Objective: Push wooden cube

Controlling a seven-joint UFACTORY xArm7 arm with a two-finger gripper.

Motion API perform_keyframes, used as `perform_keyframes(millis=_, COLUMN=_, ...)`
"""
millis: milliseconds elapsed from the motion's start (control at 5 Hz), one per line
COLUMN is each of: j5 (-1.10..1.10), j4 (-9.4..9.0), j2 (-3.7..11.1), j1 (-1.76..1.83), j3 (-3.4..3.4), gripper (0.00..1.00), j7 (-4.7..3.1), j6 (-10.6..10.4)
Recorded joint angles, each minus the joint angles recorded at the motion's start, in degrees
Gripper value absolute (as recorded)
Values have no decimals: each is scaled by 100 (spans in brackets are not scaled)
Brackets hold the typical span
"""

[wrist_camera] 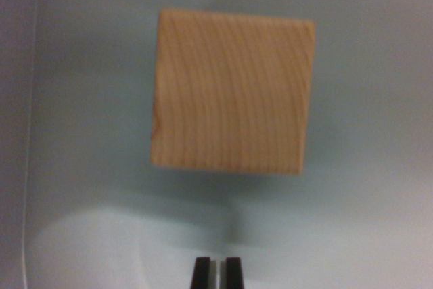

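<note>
A pale grey-blue tabletop [81, 99] fills the wrist view. On it rests the wooden cube [232, 91], slightly above centre, its grain running in curved lines. Below it, apart from the cube, the tool [216, 273] shows two dark fingertips drawn nearly together, gripping nothing.

Wooden cube [232, 91] filling centre frame, blurred, on a pale grey surface [365, 221] — gripper [216, 272] at bottom edge, black fingertips nearly together, apart from the cube.
</note>
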Motion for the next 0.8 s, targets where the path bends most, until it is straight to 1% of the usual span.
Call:
perform_keyframes(millis=200, j5=-13, j4=201, j2=127, j1=-18, j3=-29, gripper=100, j7=-52, j6=73)
perform_keyframes(millis=400, j5=-13, j4=201, j2=127, j1=-18, j3=-29, gripper=100, j7=-52, j6=73)
perform_keyframes(millis=600, j5=-29, j4=433, j2=274, j1=-38, j3=-62, gripper=100, j7=-111, j6=157)
perform_keyframes(millis=800, j5=-29, j4=433, j2=274, j1=-38, j3=-62, gripper=100, j7=-111, j6=157)
